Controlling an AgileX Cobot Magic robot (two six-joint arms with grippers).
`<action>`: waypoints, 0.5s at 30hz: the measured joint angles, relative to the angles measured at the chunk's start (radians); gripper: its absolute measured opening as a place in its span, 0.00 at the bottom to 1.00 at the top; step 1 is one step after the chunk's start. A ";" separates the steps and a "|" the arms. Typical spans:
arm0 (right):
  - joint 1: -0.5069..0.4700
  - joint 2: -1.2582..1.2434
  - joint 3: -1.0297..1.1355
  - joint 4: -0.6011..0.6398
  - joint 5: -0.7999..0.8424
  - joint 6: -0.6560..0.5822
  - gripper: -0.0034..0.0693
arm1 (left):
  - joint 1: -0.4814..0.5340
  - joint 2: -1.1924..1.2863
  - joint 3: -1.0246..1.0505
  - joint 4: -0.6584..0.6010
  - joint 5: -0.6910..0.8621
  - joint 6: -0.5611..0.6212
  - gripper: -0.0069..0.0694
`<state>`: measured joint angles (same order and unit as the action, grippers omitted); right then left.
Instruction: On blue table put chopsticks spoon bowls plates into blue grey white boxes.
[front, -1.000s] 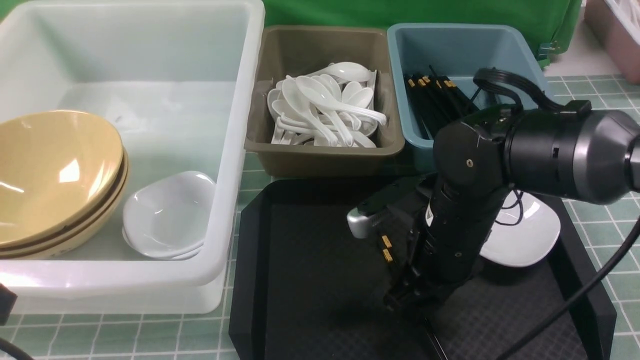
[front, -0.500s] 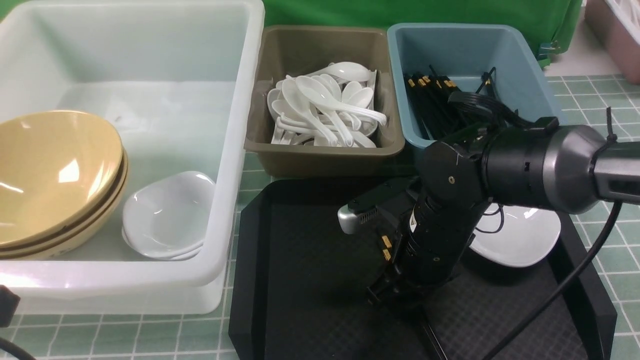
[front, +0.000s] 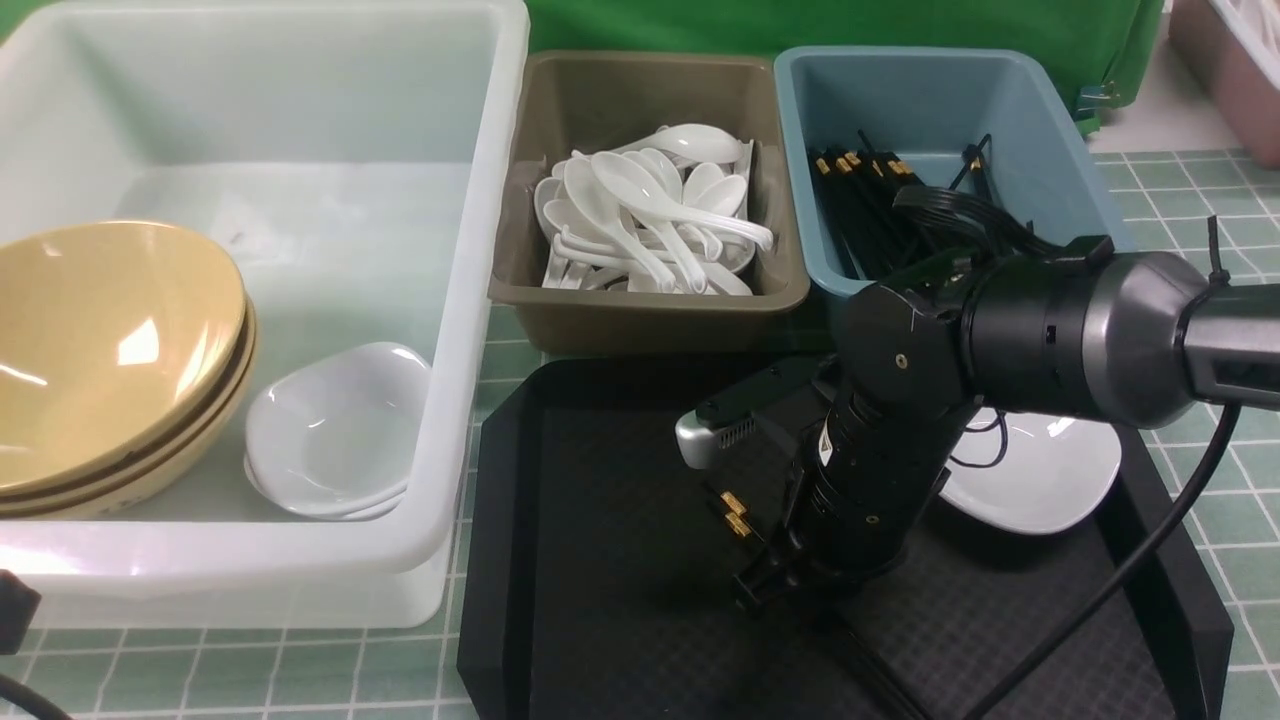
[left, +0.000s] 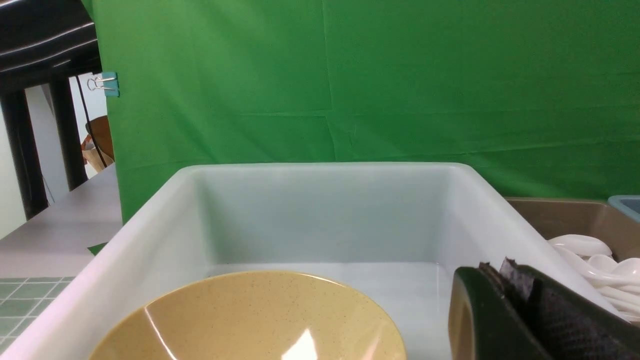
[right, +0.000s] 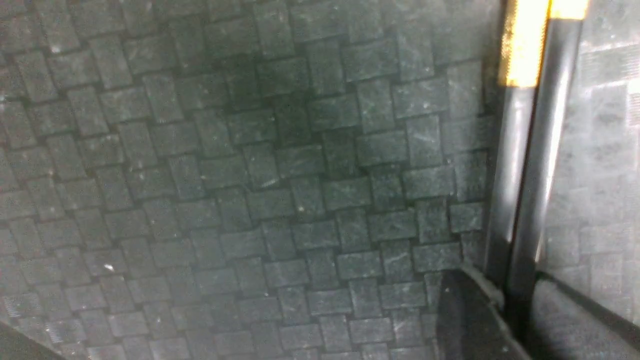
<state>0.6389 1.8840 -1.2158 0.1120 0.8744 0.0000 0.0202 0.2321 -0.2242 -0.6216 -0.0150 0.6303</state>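
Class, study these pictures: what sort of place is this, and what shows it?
Probably a robot test lab, not a kitchen: a green backdrop hangs behind, spoons sit sorted in a box, and the right end effector grips chopsticks over a tray.

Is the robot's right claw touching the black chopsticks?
Touching. The right wrist view shows the right gripper clamped on the chopsticks, with no gap.

Green cloth backdrop (left: 350, 75) hung straight ahead of the left gripper (left: 495, 272), creased, evenly lit, teal binder clip (left: 107, 84) on its free edge, with black frame (left: 30, 145), pale wall (left: 10, 175) and grey surface (left: 60, 220) past that edge.
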 joint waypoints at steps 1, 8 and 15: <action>0.000 -0.002 0.000 0.000 -0.001 -0.005 0.27 | 0.000 0.000 0.000 0.000 -0.001 0.000 0.09; 0.000 -0.059 0.001 0.000 -0.015 -0.007 0.27 | 0.000 0.000 0.000 0.000 -0.005 -0.002 0.09; 0.000 -0.143 0.002 0.000 -0.021 -0.020 0.27 | 0.000 0.000 0.000 0.000 -0.005 -0.002 0.09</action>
<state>0.6393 1.7406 -1.2137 0.1120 0.8530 -0.0205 0.0202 0.2321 -0.2242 -0.6216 -0.0196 0.6280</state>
